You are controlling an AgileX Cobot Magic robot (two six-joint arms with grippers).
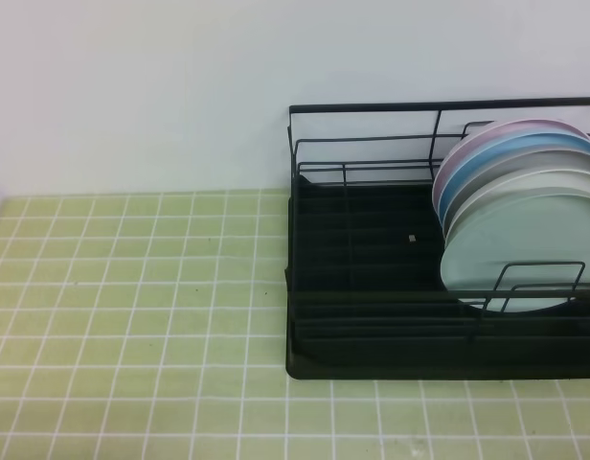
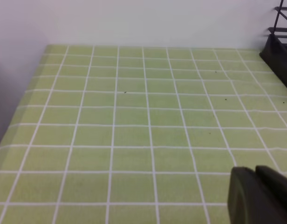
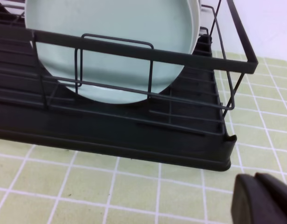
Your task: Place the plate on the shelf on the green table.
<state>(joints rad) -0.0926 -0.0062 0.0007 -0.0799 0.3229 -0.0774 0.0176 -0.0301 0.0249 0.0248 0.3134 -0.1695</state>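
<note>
From the high view we see neither claw. The plate (image 1: 510, 254) stands on edge at the front of a leaning stack in the right end of the shelf (image 1: 372, 335). Behind it come a white plate (image 1: 544, 182), a blue plate (image 1: 506, 153) and a pinkish plate (image 1: 487, 134). The table (image 1: 132, 287) lies bare to the left of the shelf.

At the left wrist, the left claw (image 2: 257, 196) sits low in the picture, fingers (image 2: 241, 196) pressed together and holding nothing. Ahead of it there is only tile (image 2: 134, 116). A corner of the shelf (image 2: 278, 51) shows far ahead and off to its right, so nothing is in its way.

At the right wrist, the right claw (image 3: 262, 198) is clenched too, and empty. The plate (image 3: 115, 51) stands ahead and to its left, upright behind the shelf's front wire rail (image 3: 134, 49) and a small wire loop (image 3: 113, 65). The shelf's tray edge (image 3: 134, 144) lies between claw and plate.

We'd judge the job to be to lift that plate out and set it on the tile. To do that well, we'd open the right claw, come over the top rail, pinch the upper rim and lift straight up. The rail, the loop and the white plate just behind are what could snag.
</note>
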